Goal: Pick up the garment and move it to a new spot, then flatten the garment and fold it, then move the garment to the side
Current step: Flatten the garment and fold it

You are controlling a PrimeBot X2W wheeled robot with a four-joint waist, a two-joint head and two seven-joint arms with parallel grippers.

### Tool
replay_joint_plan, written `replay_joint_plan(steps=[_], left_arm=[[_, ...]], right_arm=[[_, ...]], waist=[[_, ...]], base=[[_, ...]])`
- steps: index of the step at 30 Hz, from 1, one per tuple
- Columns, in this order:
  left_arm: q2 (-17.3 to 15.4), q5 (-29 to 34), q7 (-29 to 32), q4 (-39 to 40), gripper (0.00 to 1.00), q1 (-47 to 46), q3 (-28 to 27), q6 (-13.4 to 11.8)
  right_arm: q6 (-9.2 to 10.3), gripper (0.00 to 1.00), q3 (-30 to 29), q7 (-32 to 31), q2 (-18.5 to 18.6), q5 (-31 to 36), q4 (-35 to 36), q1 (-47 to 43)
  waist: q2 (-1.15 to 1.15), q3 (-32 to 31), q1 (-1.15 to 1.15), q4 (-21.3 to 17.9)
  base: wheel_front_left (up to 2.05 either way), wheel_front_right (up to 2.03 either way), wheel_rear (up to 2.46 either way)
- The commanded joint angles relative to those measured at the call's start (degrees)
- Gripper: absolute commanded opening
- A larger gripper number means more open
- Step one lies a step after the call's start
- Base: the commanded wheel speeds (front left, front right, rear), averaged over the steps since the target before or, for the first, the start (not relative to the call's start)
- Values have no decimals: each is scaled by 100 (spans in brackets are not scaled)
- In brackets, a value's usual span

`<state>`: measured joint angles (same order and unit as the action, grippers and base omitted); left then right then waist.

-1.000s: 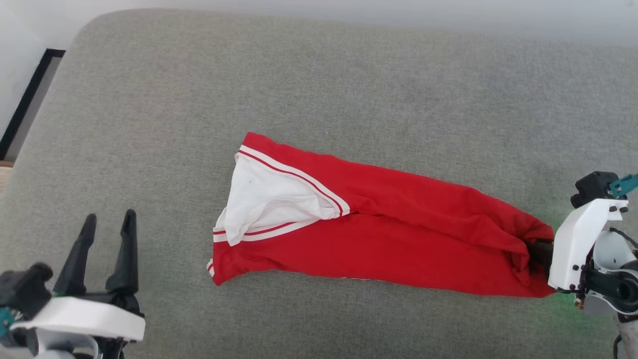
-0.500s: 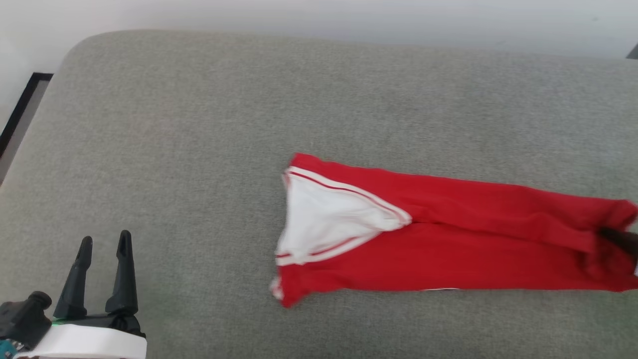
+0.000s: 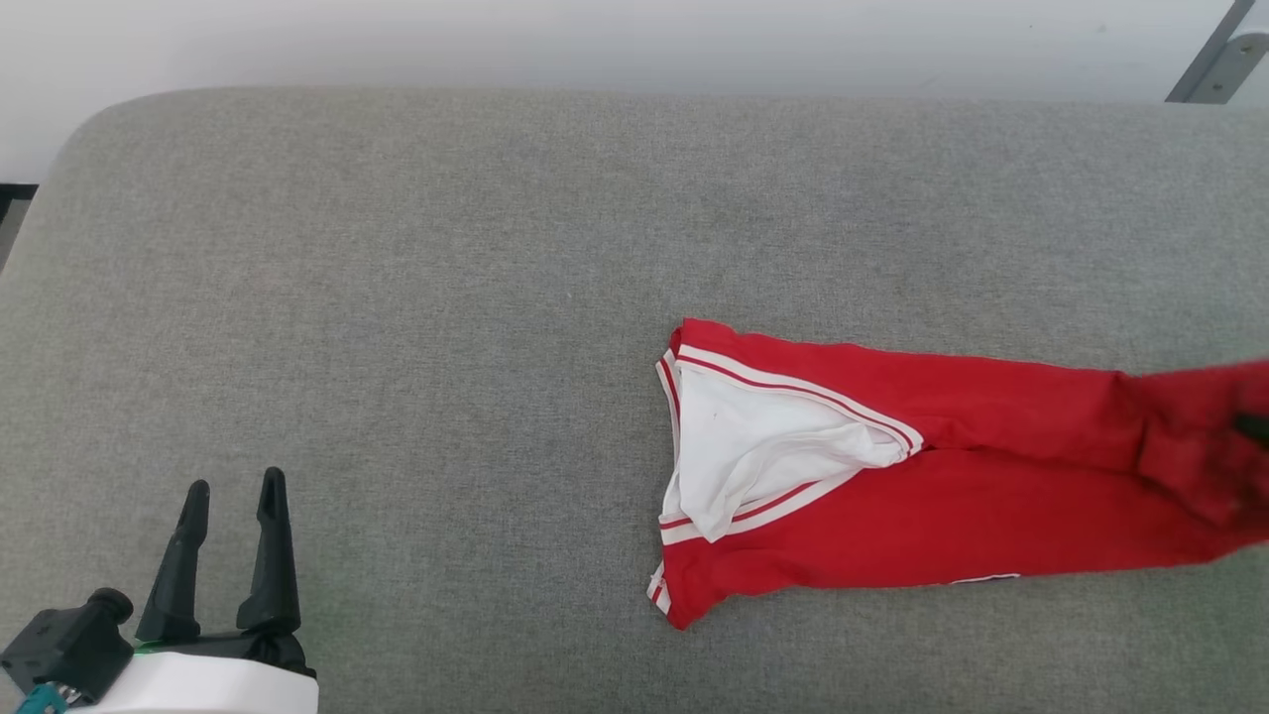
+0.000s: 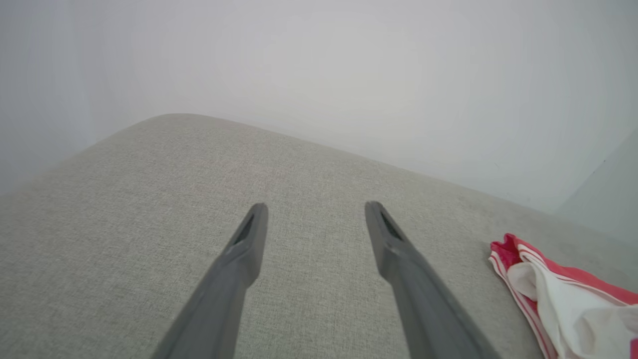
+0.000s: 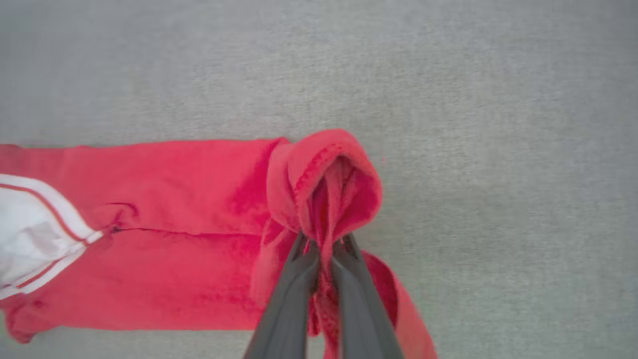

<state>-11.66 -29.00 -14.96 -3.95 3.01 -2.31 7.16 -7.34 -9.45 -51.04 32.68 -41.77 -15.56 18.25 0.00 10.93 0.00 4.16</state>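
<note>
Garment [image 3: 991, 506] stretched on grey cushion [image 3: 397, 297], right pincer [image 5: 324, 239] clenched on its end, left pincer [image 3: 235, 481] released

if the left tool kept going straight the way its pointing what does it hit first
Probably the white wall: the left tool points across the grey cushion's bare fabric, with the white wall beyond the far edge. The garment lies off to the right, out of that line.

garment [image 3: 972, 516]: red, wht sleeve [image 3: 753, 446], red/wht stripe bands [image 3: 793, 382] | cushion [image 3: 397, 297]: grey, woven | wall [image 3: 595, 40]: wht
</note>
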Motion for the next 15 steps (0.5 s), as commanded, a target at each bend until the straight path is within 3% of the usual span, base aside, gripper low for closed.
replay_joint_plan(steps=[1,8,15], left_arm=[[0,33,-28,-1,100,-29,-31,28],[-52,-72,-28,87,100,35,59,33],[-79,-134,-28,62,100,-71,226,34]], right_arm=[[-25,0,48,-68,-137,-171,252,6],[-26,0,767,-287,-551,-175,1457,-168],[-25,0,1690,-210,-990,-121,1634,169]], waist=[[0,-11,0,-1],[0,-30,0,111],[0,-27,0,413]], base=[[0,0,0],[0,0,0],[0,0,0]])
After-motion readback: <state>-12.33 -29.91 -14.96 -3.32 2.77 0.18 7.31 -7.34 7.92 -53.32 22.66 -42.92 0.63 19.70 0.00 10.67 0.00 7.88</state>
